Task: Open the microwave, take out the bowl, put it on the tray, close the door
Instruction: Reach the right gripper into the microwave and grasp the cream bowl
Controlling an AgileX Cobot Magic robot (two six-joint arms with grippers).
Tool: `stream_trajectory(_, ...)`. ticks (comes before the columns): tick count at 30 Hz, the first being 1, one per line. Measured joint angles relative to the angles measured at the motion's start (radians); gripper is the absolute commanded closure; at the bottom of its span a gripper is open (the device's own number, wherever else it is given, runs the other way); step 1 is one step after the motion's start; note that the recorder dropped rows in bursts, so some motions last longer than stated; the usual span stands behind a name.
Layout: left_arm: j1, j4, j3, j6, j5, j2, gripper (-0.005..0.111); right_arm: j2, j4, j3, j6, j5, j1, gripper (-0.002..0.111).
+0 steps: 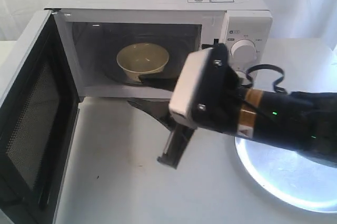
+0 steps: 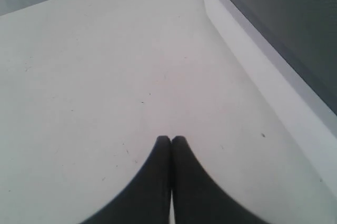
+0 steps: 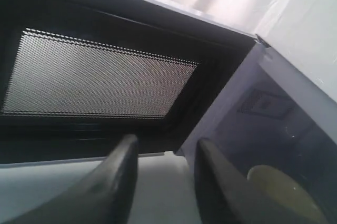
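The white bench (image 1: pixel 121 182) carried the microwave (image 1: pixel 147 0) against a plain pale backdrop. The door (image 1: pixel 31 129) stood swung wide open from the microwave's hinge side, with its black mesh inner face exposed, so the opening step was judged complete. The bowl (image 1: pixel 142 58) sat upright on the floor inside the microwave and was not gripped. The right tool (image 3: pixel 166 147) was just in front of the microwave's opening, its two fingers spread apart with nothing between them. In the right wrist view the bowl lay off to one side of the fingers, not between them. No fingertip touched the bowl. The left tool (image 2: pixel 171 142) had its fingers pressed together on nothing, over bare bench close beside the open door. The tray (image 1: pixel 284 176) lay on the bench in front of the microwave, on the side away from the hinge. It was partly hidden by the right arm, and nothing was seen on its visible part. Judged outstanding: grasping the bowl, moving it to the tray, and closing the door.
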Motion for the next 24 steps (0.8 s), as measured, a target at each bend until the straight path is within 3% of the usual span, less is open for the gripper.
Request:
stream_trajectory(2,0.000,0.000,0.000,0.000,0.000,0.000,0.107,0.112,0.112,-0.050,-0.095,-0.032,0.000,0.045)
stream_trajectory(4,0.000,0.000,0.000,0.000,0.000,0.000,0.107,0.230,0.227,-0.126,-0.149,-0.047,0.000,0.041)
stream_trajectory(10,0.000,0.000,0.000,0.000,0.000,0.000,0.107,0.502,0.331,-0.391,-0.186,0.047,0.000,0.043)
stream_trajectory(16,0.000,0.000,0.000,0.000,0.000,0.000,0.107,0.693,0.386,-0.642,-0.283,0.262,0.000,0.044)
stream_trajectory(18,0.000,0.000,0.000,0.000,0.000,0.000,0.107,0.737,0.388,-0.713,-0.300,0.340,0.000,0.053)
stream_trajectory(22,0.000,0.000,0.000,0.000,0.000,0.000,0.107,0.771,0.388,-0.785,-0.312,0.471,0.000,0.101)
stream_trajectory(23,0.000,0.000,0.000,0.000,0.000,0.000,0.107,0.771,0.388,-0.790,-0.314,0.491,0.000,0.108)
stream_trajectory(24,0.000,0.000,0.000,0.000,0.000,0.000,0.107,0.769,0.386,-0.792,-0.308,0.512,0.000,0.108)
